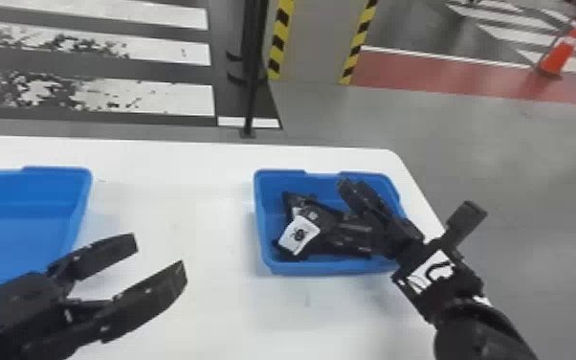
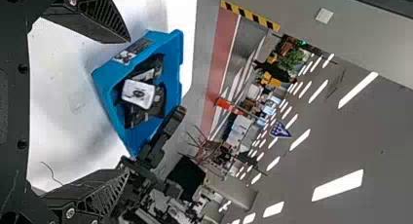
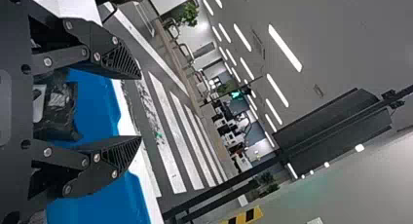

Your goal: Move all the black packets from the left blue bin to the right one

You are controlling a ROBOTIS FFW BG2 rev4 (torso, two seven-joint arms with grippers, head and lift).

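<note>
In the head view, my left gripper (image 1: 156, 254) stands open over the white table, right of the left blue bin (image 1: 19, 239), whose visible floor is bare. My right gripper (image 1: 353, 185) is over the right part of the right blue bin (image 1: 272, 269). Several black packets (image 1: 347, 244) lie piled in that bin, one with a white label. In the left wrist view, the left gripper (image 2: 129, 106) has nothing between its fingers; the right bin (image 2: 108, 83) and labelled packet (image 2: 139, 93) lie beyond. In the right wrist view, the right gripper (image 3: 141, 107) has parted fingers, a packet (image 3: 57, 109) below them.
White table surface (image 1: 196, 215) separates the two bins. The table's right edge runs close beside the right bin. Behind the table stands a black post (image 1: 252, 72), and an orange cone (image 1: 564, 52) is on the floor at the far right.
</note>
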